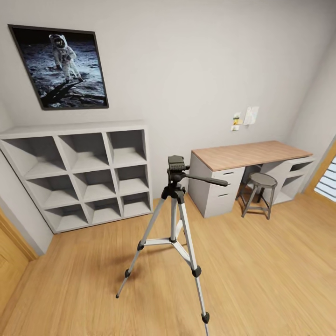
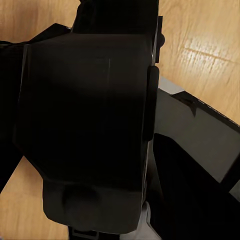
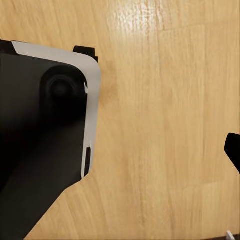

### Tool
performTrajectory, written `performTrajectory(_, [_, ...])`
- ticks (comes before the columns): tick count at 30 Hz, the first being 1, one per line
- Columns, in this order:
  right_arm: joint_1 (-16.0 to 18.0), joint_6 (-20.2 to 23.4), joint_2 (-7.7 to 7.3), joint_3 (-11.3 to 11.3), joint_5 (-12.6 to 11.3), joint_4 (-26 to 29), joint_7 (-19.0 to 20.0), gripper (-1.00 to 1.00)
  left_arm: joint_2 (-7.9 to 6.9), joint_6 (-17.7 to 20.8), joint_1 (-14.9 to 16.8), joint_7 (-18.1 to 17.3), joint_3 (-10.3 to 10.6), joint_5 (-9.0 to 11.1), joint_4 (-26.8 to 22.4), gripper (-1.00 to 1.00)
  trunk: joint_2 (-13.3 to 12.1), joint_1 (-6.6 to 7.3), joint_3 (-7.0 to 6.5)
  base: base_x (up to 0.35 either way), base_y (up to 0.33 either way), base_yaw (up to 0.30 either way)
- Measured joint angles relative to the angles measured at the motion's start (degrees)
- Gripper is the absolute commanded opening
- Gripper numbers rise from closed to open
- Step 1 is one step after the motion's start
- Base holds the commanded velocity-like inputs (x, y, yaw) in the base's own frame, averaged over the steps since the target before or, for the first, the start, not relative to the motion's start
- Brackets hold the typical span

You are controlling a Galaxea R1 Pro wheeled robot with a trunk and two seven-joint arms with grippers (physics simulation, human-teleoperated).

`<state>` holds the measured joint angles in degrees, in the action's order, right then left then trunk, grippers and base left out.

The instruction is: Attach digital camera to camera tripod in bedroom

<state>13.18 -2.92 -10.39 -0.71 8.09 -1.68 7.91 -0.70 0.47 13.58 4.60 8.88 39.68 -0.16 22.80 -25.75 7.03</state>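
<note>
The camera tripod (image 1: 173, 219) stands upright on the light wood floor in the middle of the head view. It has silver legs, and its black head (image 1: 176, 164) carries nothing. Its pan handle (image 1: 209, 180) points right toward the desk. In the left wrist view a black boxy body, apparently the digital camera (image 2: 85, 100), hangs above the floor. My left gripper (image 2: 85, 130) seems shut on it, its fingers lost in the dark. In the right wrist view my right gripper (image 3: 120, 155) is open over bare floor, with one black fingertip (image 3: 233, 150) at the frame's edge.
A white cube shelf (image 1: 88, 172) stands against the back wall on the left, under an astronaut poster (image 1: 60, 65). A wood-topped white desk (image 1: 247, 156) and a short grey stool (image 1: 261, 192) are at the back right. The robot's black base (image 3: 40, 140) shows beside my right gripper.
</note>
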Motion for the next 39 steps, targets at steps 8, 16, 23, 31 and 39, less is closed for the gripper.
performTrajectory(8, [0.0,0.0,-0.02,0.0,0.0,0.0,0.0,1.0,0.0,0.0,0.0,0.0,0.0,0.0,0.0,-1.0,0.0,0.0,0.02,0.0,0.0,0.0])
performTrajectory(16, [0.0,0.0,0.01,0.0,0.0,0.0,0.6,1.0,0.0,0.0,0.0,0.0,0.0,0.0,0.0,-1.0,0.0,0.0,0.02,0.0,0.0,0.0])
performTrajectory(23, [0.0,0.1,0.04,0.0,-0.1,0.0,0.8,1.0,0.0,0.0,0.0,0.0,0.0,0.0,0.0,-1.0,0.0,0.0,0.02,0.0,0.0,0.0])
performTrajectory(31, [0.1,6.0,-0.59,0.0,0.3,23.9,1.0,1.0,0.17,0.0,0.0,0.0,0.0,-0.7,0.1,-1.0,0.0,0.0,0.01,0.0,0.0,0.0])
performTrajectory(39, [18.5,44.0,6.67,-0.4,-1.2,57.0,1.8,1.0,0.18,0.0,0.0,0.0,0.1,-0.7,0.1,-1.0,0.0,0.0,0.0,0.0,0.0,0.0])
